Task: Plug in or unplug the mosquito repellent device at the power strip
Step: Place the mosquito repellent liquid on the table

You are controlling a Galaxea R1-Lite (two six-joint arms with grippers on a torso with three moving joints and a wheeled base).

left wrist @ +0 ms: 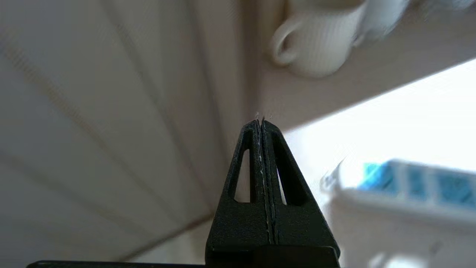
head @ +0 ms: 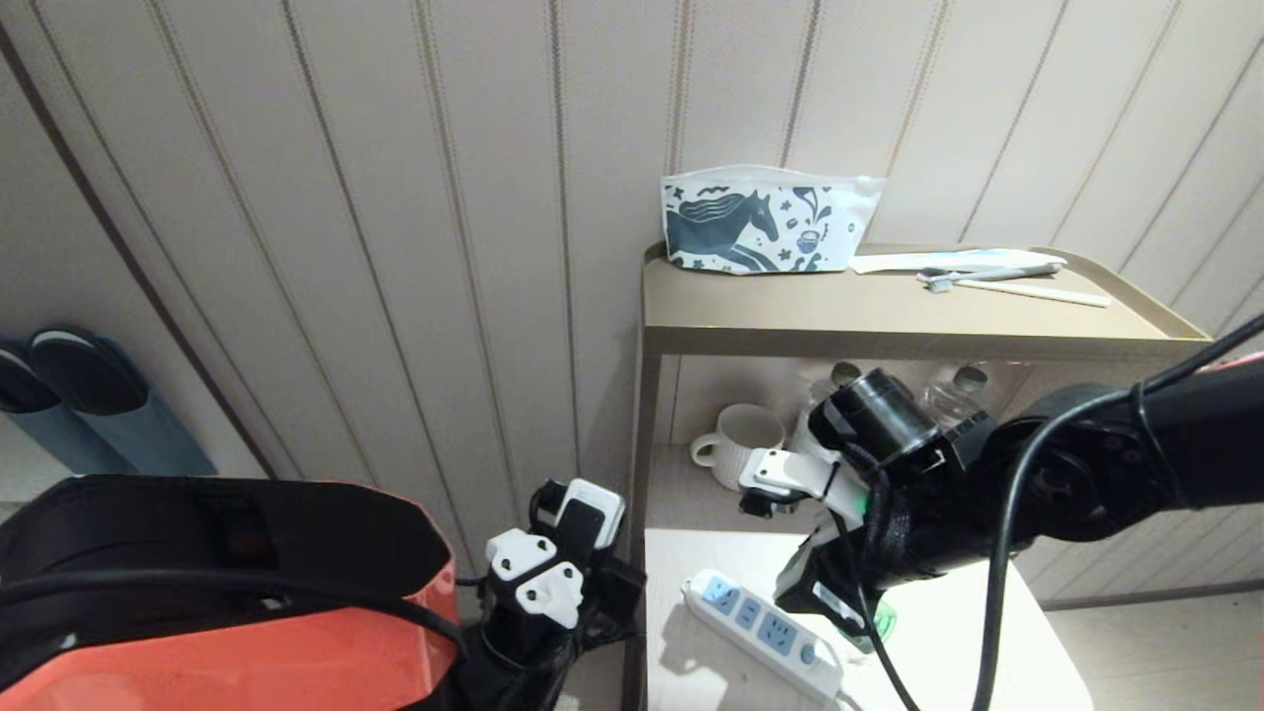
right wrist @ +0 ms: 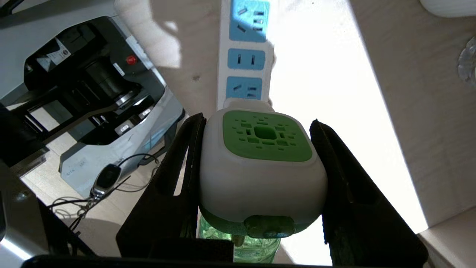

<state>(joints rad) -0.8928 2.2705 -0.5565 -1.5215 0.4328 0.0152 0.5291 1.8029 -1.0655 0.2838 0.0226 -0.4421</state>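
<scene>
My right gripper [right wrist: 257, 118] is shut on the mosquito repellent device [right wrist: 260, 163], its fingers [right wrist: 178, 167] pressing both white sides; the green vented top faces the camera and the green bottle hangs below. The device sits over the near end of the power strip [right wrist: 245, 59], hiding it, so I cannot tell whether it touches. In the head view the power strip [head: 760, 622] lies diagonally on the white tabletop [head: 968, 612], with the right gripper [head: 839, 602] at its button end. My left gripper [left wrist: 262, 121] is shut and empty, off the table's left edge, facing the power strip [left wrist: 409, 186].
A white mug [head: 741, 439] and clear water bottles [head: 953, 390] stand on the shelf behind the table. On top of the cabinet [head: 889, 341] lie a horse-print pouch [head: 760, 227] and a toothbrush [head: 997, 276]. A panelled wall [head: 395, 247] is at the left.
</scene>
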